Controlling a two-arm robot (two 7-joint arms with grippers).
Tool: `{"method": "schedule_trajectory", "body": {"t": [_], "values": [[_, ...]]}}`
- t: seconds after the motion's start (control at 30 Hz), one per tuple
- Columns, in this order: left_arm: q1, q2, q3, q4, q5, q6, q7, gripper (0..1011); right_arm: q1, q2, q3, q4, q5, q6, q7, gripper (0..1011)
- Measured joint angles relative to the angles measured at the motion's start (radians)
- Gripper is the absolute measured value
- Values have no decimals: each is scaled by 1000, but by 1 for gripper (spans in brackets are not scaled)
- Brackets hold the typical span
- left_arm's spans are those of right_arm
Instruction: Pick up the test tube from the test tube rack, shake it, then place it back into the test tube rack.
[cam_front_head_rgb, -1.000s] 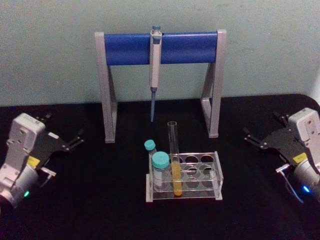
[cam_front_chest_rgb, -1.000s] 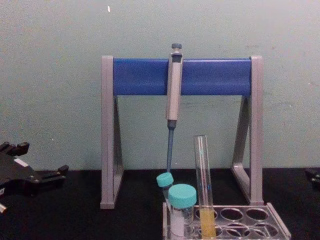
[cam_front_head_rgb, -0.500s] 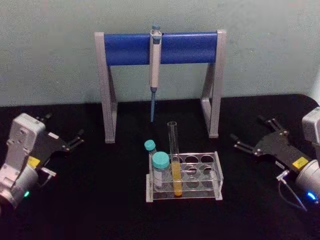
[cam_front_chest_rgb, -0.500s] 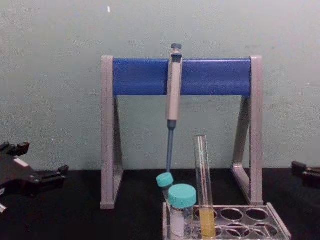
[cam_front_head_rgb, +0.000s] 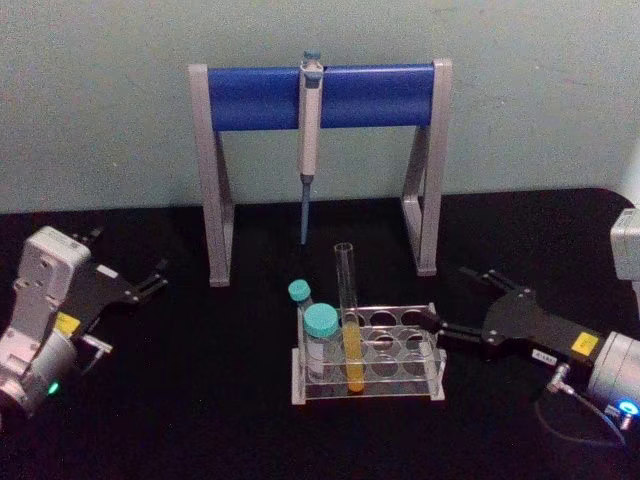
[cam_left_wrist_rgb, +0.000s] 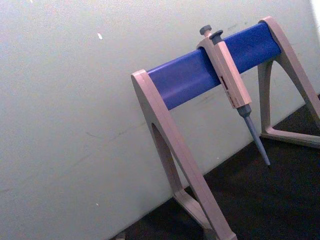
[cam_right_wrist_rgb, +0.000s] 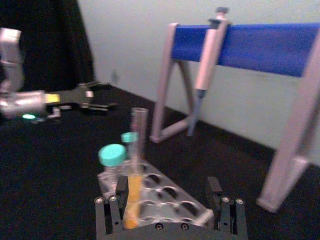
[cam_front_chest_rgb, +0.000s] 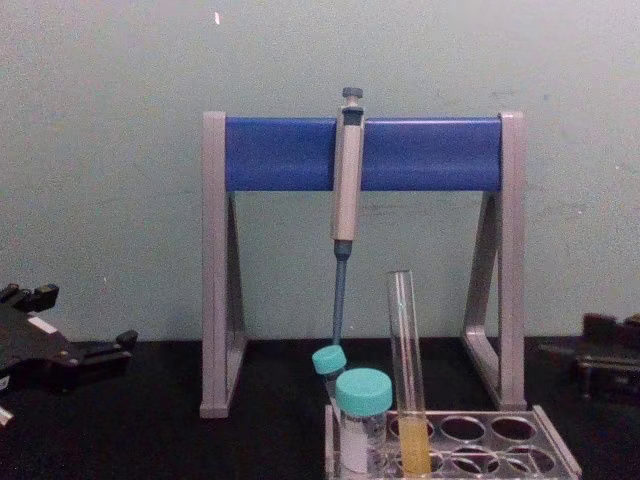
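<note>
The vials (cam_front_head_rgb: 320, 340) stand just left of the tube (cam_front_head_rgb: 347, 290), which is upright in the rack's (cam_front_head_rgb: 395, 385) near row. A wide reach could clip them, and a low finger could shove the rack. The left gripper (cam_front_head_rgb: 155, 277) sits at the left, spread and empty. The right gripper (cam_front_head_rgb: 446, 295), spread wide and empty, is at the rack's right end; contact is unclear.

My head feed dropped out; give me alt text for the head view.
The right end effector, open, is at the test tube rack's right end, apart from the test tube standing upright in it beside two teal-capped vials. The left end effector is parked far left.
</note>
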Motion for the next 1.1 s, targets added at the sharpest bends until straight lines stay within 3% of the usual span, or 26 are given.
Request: {"method": "schedule_trajectory", "body": {"t": [0.2, 0.43, 0.7, 1.1], "values": [[0, 0, 0, 0, 0, 0, 0, 1001, 51, -9, -39, 22, 70, 78, 100, 1000], [0, 0, 0, 0, 0, 0, 0, 1001, 122, -34, -100, 58, 84, 112, 153, 1000], [0, 0, 0, 0, 0, 0, 0, 1001, 209, -86, -161, 131, 75, 125, 154, 1000], [0, 0, 0, 0, 0, 0, 0, 1001, 292, -142, -207, 234, 63, 132, 135, 1000]]}}
